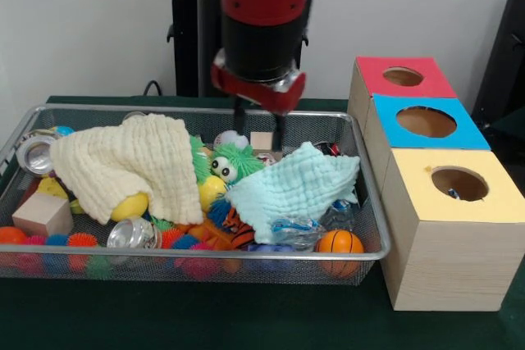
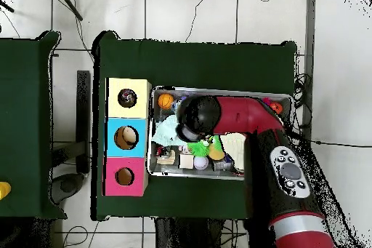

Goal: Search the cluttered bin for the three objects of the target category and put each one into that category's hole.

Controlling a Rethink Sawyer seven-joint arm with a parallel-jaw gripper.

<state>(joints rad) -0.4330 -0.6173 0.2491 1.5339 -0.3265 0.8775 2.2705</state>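
Observation:
The wire-mesh bin point(image 1: 205, 256) is full of toys and cloths; it also shows in the overhead view point(image 2: 218, 177). My gripper point(image 1: 259, 133) hangs open over the bin's far middle, with one finger point(image 1: 280, 133) on each side of a small pale wooden cube point(image 1: 262, 140) that it does not grip. In the overhead view the cube shows plainly. The yellow-topped box point(image 1: 459, 227) stands nearest at the right. A bit of spotted fabric point(image 1: 454, 193) shows in its hole point(image 1: 472, 176). No spotted bundle shows plainly in the bin.
A cream cloth point(image 1: 123, 165) and a mint cloth point(image 1: 295, 186) cover much of the bin. Around them lie a green furry toy point(image 1: 230, 163), a tiger-striped plush point(image 1: 238, 231), an orange ball point(image 1: 340, 243), a tin can point(image 1: 131, 235) and spiky balls point(image 1: 82, 242). The blue-topped box point(image 1: 426, 125) and red-topped box point(image 1: 402, 78) stand behind.

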